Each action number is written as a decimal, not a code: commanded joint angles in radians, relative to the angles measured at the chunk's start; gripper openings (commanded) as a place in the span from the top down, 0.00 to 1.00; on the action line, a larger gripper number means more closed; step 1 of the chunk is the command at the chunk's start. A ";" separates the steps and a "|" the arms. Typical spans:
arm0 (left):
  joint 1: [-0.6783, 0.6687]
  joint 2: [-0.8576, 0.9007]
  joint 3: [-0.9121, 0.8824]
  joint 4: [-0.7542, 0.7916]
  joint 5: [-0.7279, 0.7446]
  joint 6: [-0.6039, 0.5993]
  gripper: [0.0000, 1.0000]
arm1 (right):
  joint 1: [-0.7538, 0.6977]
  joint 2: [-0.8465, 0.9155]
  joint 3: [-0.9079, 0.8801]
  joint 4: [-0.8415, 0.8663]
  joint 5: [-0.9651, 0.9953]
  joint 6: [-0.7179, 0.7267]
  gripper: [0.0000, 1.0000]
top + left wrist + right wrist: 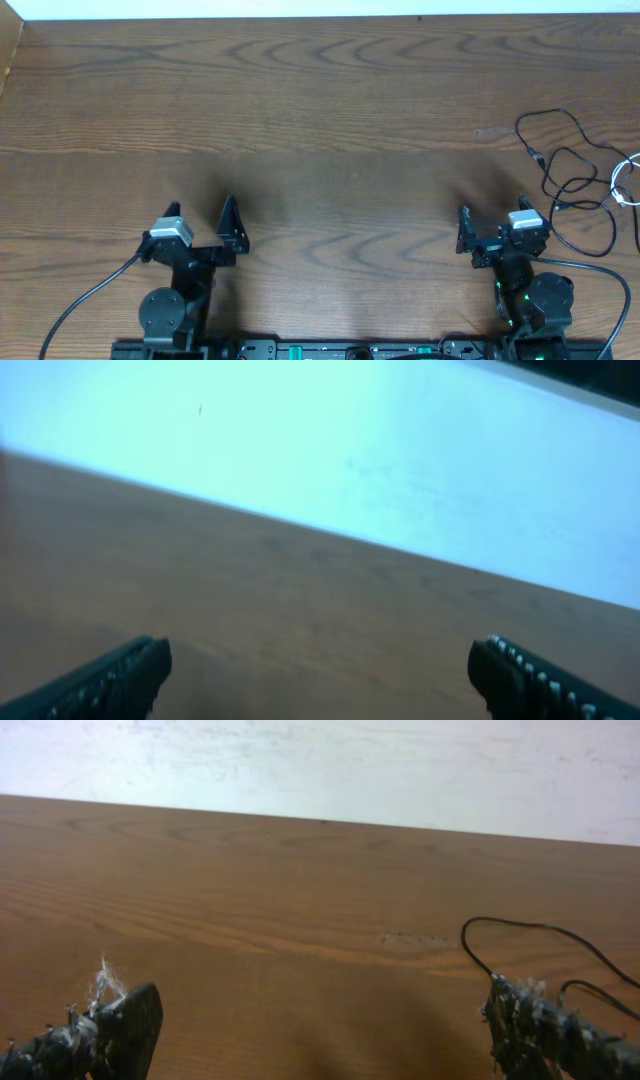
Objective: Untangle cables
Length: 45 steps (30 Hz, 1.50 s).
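Observation:
A thin black cable (567,182) lies in loose loops on the wooden table (320,120) at the far right. A white cable (620,185) crosses it at the right edge of the overhead view, partly cut off. In the right wrist view an arc of the black cable (545,928) shows just beyond my right finger. My right gripper (493,218) (320,1020) is open, a little left of and nearer than the cables, with nothing in it. Far from them on the left, my left gripper (202,215) (320,670) stands open over bare wood.
A white wall (320,760) runs along the table's far edge. The table's left edge (10,60) shows at the top left. Thick black arm cables trail from the left gripper and the right gripper.

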 commanded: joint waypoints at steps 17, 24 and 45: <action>0.026 -0.011 -0.172 0.038 0.029 0.186 0.00 | -0.001 -0.001 -0.001 -0.004 0.001 -0.008 0.01; 0.026 -0.010 -0.172 0.038 0.029 0.186 0.00 | -0.001 -0.001 -0.001 -0.004 0.001 -0.008 0.01; 0.026 -0.010 -0.172 0.038 0.029 0.186 0.00 | -0.001 -0.001 -0.001 -0.004 0.000 -0.008 0.01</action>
